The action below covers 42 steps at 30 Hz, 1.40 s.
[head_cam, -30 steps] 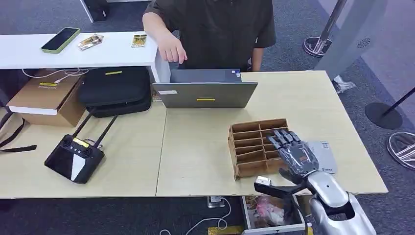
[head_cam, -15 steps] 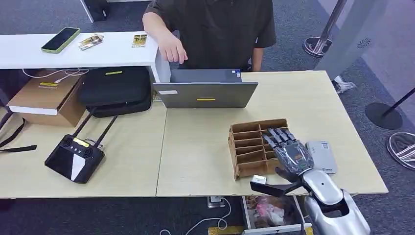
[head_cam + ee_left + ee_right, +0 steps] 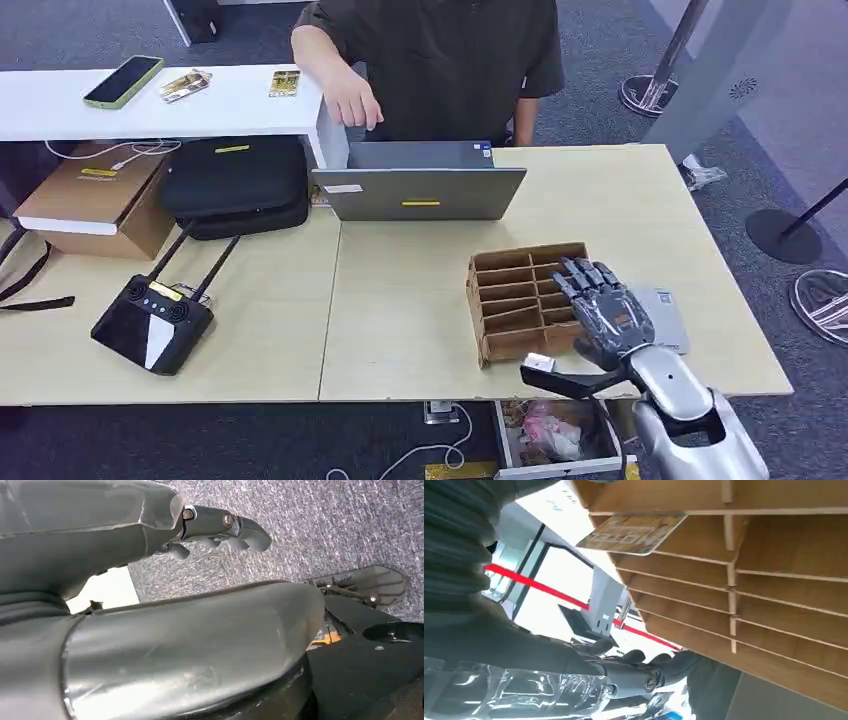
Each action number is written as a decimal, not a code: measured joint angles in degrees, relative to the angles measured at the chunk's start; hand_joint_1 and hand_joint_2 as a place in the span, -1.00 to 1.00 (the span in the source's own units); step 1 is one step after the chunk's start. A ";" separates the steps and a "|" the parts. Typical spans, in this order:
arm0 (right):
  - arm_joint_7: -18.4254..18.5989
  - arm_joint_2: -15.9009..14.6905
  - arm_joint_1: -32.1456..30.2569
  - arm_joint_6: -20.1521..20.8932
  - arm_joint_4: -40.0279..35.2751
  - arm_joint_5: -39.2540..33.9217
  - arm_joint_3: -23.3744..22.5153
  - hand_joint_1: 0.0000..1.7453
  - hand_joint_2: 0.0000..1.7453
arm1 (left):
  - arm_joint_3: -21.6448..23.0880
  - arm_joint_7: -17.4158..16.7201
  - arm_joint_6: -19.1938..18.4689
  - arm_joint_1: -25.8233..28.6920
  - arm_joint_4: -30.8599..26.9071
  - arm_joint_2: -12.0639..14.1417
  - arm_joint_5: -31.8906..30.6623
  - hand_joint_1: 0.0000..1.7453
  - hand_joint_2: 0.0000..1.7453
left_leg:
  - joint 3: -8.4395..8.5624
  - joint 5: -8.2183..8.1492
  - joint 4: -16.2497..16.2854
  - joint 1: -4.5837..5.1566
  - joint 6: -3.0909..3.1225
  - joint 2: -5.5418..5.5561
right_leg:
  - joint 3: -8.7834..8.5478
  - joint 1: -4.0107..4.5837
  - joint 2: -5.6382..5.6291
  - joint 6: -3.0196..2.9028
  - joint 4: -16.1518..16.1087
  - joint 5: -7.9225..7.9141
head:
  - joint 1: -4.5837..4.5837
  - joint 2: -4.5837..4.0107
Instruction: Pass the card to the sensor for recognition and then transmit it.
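Observation:
A brown cardboard slotted box (image 3: 505, 290) stands on the wooden table, right of centre. My right hand (image 3: 605, 315) hovers over its right half with fingers spread and thumb stretched out toward the front edge, holding nothing. In the right wrist view a card (image 3: 634, 532) with printed lettering leans in one slot of the box (image 3: 784, 565), apart from my fingers (image 3: 644, 667). A flat grey card sensor (image 3: 668, 318) lies on the table just right of the box, partly under my hand. My left hand (image 3: 210, 525) hangs over grey carpet, fingers loosely bent, with nothing in it.
A person (image 3: 430, 60) stands behind an open grey laptop (image 3: 420, 185) at the table's far side. A black controller with antennas (image 3: 150, 325), a black bag (image 3: 235, 185) and a carton (image 3: 95, 195) sit at left. A phone (image 3: 122, 82) lies on the white counter.
My right hand shifted only slightly, staying nearly in place over the box. It has taken hold of nothing.

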<state>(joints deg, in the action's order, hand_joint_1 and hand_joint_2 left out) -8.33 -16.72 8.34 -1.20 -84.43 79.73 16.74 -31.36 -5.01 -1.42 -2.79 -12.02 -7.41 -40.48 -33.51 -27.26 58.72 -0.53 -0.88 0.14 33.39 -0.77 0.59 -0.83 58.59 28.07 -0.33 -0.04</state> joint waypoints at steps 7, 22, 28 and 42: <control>0.07 -0.31 -0.82 0.26 -0.87 0.00 -0.83 -1.00 1.00 | 0.00 0.02 0.00 -0.01 0.00 -0.02 -0.59 -1.00 -1.00 | 0.00 0.00 0.00 0.00 0.00 0.00 | 0.00 0.00 0.00 0.00 0.00 0.00 | 0.00 0.00; -0.61 -0.31 -0.92 0.61 -0.85 0.00 -0.90 0.50 1.00 | -0.09 0.02 0.00 -0.02 0.00 -0.02 -0.94 -1.00 -1.00 | 0.00 0.00 0.00 0.00 0.00 -0.01 | 0.00 0.00 0.00 0.00 0.00 0.00 | 0.00 0.00; -0.68 -0.31 -0.89 0.78 -0.85 0.15 -0.83 0.48 1.00 | -0.48 0.02 0.02 -0.02 0.00 -0.02 -0.94 -1.00 -1.00 | -0.01 0.00 0.00 0.00 0.00 0.00 | 0.00 0.00 0.00 0.00 0.00 0.00 | 0.00 0.00; -1.66 -0.33 -0.71 0.65 -0.70 -0.04 -0.50 0.50 1.00 | -1.62 0.37 0.20 -0.02 0.00 0.00 -0.83 -1.00 -1.00 | -0.01 0.00 0.00 0.00 0.00 0.00 | 0.00 0.00 0.01 0.00 0.00 0.00 | 0.00 0.00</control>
<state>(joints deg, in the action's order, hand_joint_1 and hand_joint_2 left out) -9.99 -17.05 7.63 -0.55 -85.13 79.69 16.24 -32.98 -4.63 -1.22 -2.81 -12.02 -7.41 -41.31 -33.52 -27.26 58.72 -0.53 -0.88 0.14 33.39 -0.76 0.60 -0.83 58.59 28.07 -0.33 -0.04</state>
